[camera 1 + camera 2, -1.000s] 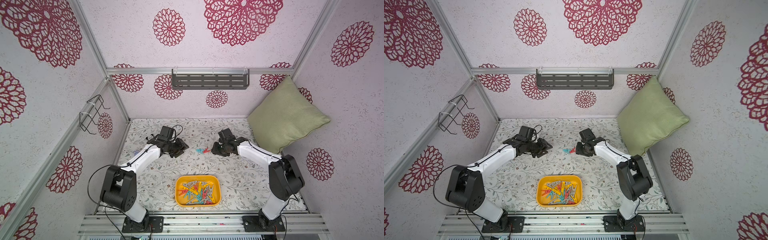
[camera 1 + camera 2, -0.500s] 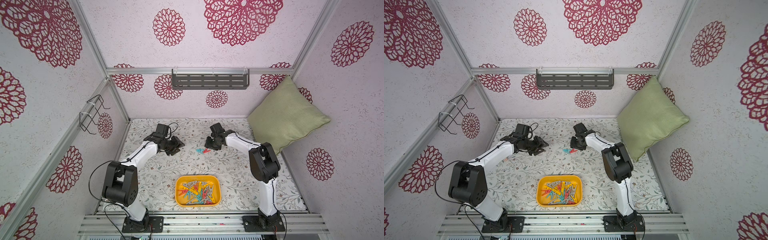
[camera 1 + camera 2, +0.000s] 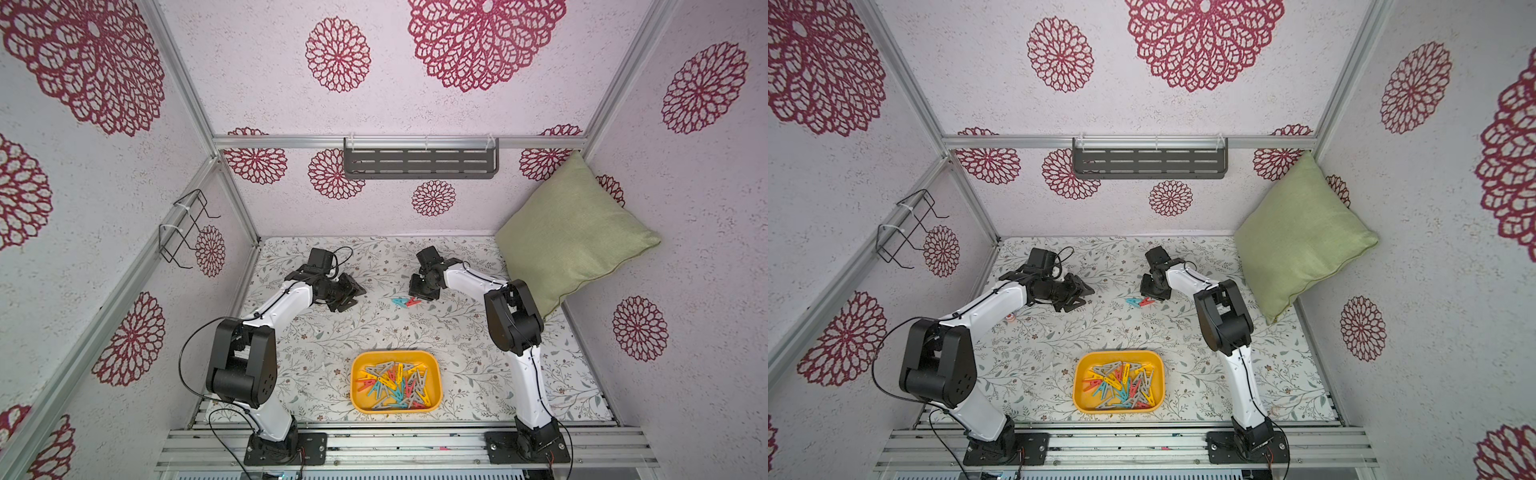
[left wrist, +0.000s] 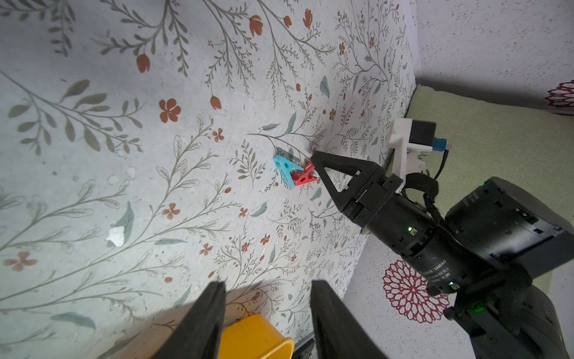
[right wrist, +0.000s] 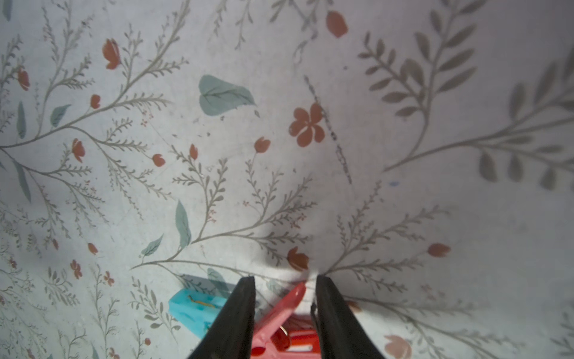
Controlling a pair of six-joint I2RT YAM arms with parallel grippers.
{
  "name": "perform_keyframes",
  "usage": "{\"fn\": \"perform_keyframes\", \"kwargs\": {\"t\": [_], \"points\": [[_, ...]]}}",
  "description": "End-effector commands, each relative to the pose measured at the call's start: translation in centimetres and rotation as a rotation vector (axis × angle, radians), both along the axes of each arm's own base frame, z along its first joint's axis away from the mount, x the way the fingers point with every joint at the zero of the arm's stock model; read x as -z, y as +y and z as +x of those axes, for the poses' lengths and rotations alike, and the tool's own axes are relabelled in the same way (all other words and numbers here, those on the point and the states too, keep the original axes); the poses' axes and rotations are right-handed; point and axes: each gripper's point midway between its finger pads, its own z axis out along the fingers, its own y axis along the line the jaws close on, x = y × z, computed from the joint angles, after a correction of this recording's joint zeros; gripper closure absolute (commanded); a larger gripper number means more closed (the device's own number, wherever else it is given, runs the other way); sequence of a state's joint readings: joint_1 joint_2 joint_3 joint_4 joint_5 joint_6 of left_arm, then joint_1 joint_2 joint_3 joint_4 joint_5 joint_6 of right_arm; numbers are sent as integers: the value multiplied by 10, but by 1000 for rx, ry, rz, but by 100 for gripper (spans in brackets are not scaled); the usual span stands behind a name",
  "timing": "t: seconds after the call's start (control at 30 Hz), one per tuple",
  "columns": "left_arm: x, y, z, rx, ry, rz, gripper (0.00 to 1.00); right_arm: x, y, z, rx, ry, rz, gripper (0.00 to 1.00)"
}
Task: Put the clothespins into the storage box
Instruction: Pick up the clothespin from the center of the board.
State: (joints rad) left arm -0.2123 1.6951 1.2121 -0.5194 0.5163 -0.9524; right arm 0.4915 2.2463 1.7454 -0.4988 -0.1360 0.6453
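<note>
Floral table [image 3: 332,340]: storage box [image 3: 354,382], two clothespins [image 3: 401,302]

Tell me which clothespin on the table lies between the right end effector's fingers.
The red clothespin; the blue clothespin beside it lies outside the fingers of the right end effector.

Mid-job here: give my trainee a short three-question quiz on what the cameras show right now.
1. True or false: every clothespin is already in the yellow box.
2. Which clothespin sits between the fingers of the right gripper? A teal, B red, C grey.
3. How many clothespins lie on the table outside the box?
Key: 1 false. 2 B, the red clothespin. 3 two, the red one and the teal clothespin.
</note>
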Motion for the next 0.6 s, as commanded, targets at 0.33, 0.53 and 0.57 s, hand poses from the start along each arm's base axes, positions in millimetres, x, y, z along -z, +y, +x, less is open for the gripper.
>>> {"fn": "perform_keyframes", "kwargs": {"t": [0.33,0.53,0.57], "points": [[0,8,3,5,1,-1,49,6,-5,-2,-5,29,-21,84],[-3,9,3,4,-9,-2,49,-6,-7,-2,-22,-1,-30,91],[-4,9,3,3,-11,-2,49,-9,-8,-1,-24,-9,-30,92]]}}
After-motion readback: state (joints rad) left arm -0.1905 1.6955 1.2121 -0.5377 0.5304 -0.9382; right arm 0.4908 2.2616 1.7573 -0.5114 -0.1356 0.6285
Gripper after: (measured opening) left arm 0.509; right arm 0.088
